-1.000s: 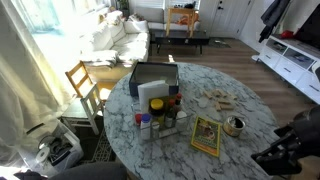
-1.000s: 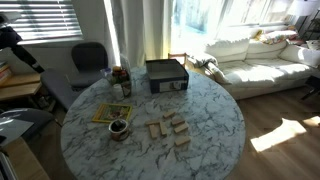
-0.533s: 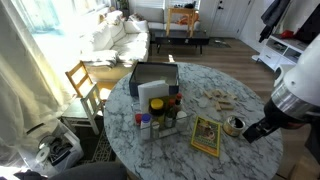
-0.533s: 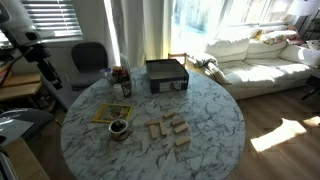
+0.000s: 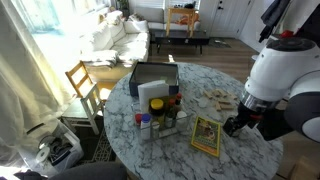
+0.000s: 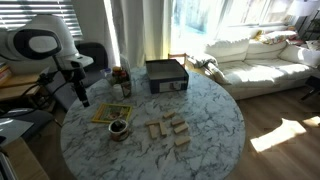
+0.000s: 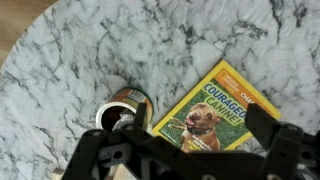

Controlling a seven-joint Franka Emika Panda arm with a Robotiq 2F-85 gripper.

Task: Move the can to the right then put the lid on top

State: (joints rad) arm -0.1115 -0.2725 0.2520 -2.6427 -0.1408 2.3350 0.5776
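Note:
The can (image 6: 118, 128) is a short silvery tin, dark inside, near the table edge beside the yellow-green booklet (image 6: 108, 113). In the wrist view the can (image 7: 124, 108) sits left of the booklet (image 7: 205, 105), just ahead of my left finger. My gripper (image 7: 180, 150) is open and empty, its jaws spread wide above the booklet and can. In an exterior view the gripper (image 6: 81, 97) hangs over the table, above the can. In the exterior view from the opposite side the gripper (image 5: 234, 125) covers the can. I see no separate dark-green lid.
The round marble table (image 6: 215, 110) holds wooden blocks (image 6: 168, 128), a black box (image 6: 166, 75) and spice jars (image 6: 121, 82). A wooden chair (image 5: 85, 85) stands by the table. The table top lies under my gripper.
My arm has swung in from outside the table and now hangs over the table above the can and booklet. Nothing on the table has moved.

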